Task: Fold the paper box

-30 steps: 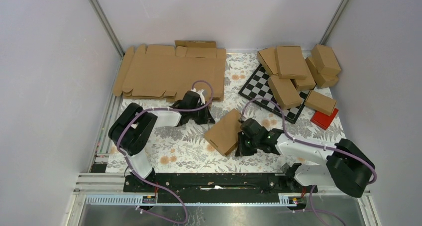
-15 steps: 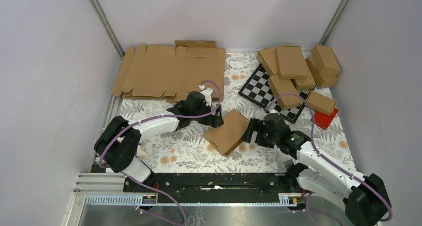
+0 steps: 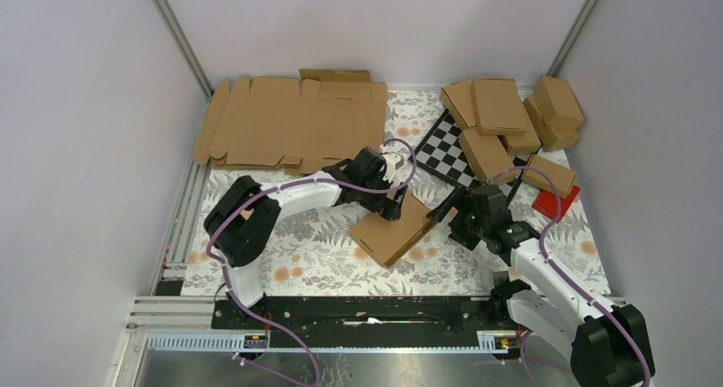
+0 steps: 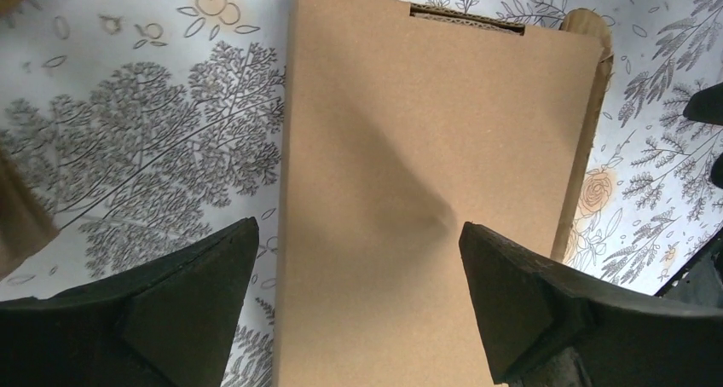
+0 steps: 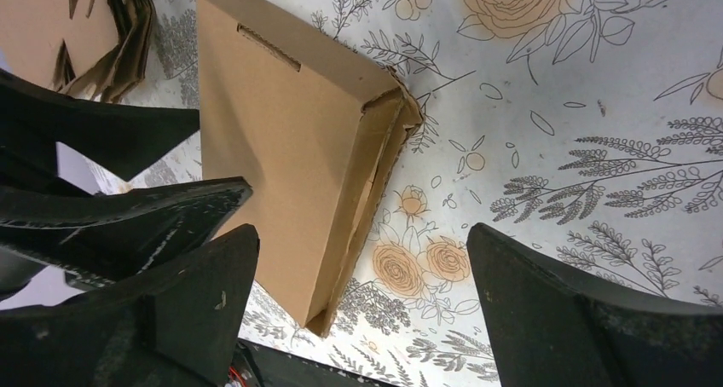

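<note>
The paper box [image 3: 392,227], a flat oblong carton of plain brown cardboard, lies on the floral cloth in the middle of the table. My left gripper [image 3: 394,201] hovers over its far end, open. In the left wrist view the box [image 4: 426,148] fills the space under the left gripper [image 4: 358,225], with one fingertip beside its edge and the other above its top. My right gripper [image 3: 452,216] stands open just right of the box, apart from it. In the right wrist view the box [image 5: 281,140] shows its open side seam, below and left of the right gripper [image 5: 362,229].
Flat cardboard blanks [image 3: 290,127] lie stacked at the back left. A pile of folded cartons [image 3: 503,118] sits at the back right, partly on a chequered board [image 3: 439,148]. A small red block [image 3: 554,204] lies at the right edge of the cloth.
Both grippers have gone from shut to open. The left arm has reached right over the box's far end. The right arm has swung right, away from the box's side.
</note>
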Controlling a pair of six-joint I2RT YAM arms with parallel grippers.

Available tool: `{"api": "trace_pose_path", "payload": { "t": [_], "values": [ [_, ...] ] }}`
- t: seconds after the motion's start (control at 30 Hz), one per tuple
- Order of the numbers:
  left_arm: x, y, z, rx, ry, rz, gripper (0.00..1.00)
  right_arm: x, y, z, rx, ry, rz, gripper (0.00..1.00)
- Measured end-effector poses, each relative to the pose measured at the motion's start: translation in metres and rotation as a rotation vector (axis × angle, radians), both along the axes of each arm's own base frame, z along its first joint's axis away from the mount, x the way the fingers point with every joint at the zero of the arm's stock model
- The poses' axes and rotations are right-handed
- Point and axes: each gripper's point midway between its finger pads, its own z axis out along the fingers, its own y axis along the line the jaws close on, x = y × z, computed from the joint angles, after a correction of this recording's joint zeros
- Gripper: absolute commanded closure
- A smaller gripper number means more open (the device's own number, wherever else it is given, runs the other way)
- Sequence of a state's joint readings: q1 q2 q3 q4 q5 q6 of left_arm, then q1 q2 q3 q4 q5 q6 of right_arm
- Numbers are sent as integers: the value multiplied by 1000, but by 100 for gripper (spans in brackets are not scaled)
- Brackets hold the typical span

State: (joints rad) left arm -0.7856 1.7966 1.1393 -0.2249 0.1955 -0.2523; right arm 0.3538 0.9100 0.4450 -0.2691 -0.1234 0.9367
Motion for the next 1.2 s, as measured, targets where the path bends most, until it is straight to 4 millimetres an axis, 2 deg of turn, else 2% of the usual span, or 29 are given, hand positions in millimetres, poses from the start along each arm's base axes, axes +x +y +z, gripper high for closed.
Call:
{"api": "trace_pose_path", "payload": {
  "t": [0.2, 0.33, 0.47, 0.77, 0.9, 1.03, 1.2],
  "values": [
    [-11, -6, -15, 18, 91, -51, 1, -2, 9, -13, 95, 42, -55, 5],
    [-20, -13, -12, -27, 125, -94, 1, -7, 13, -24, 150, 73, -78, 9],
    [-26, -18, -9, -57, 147, -124, 1, -2, 20, -26, 189, 81, -82, 15],
    [-36, -23, -12, -79, 131, -151, 1, 1, 28, -29, 235, 115, -85, 42],
    [-38, -22, -12, -96, 118, -147, 1, 1, 27, -29, 234, 113, -92, 42],
    [-38, -25, -11, -125, 121, -130, 1, 1, 26, -30, 227, 111, -86, 33],
    [-43, -25, -9, -162, 144, -96, 1, 3, 26, -25, 199, 61, -35, 29]
  ]
}}
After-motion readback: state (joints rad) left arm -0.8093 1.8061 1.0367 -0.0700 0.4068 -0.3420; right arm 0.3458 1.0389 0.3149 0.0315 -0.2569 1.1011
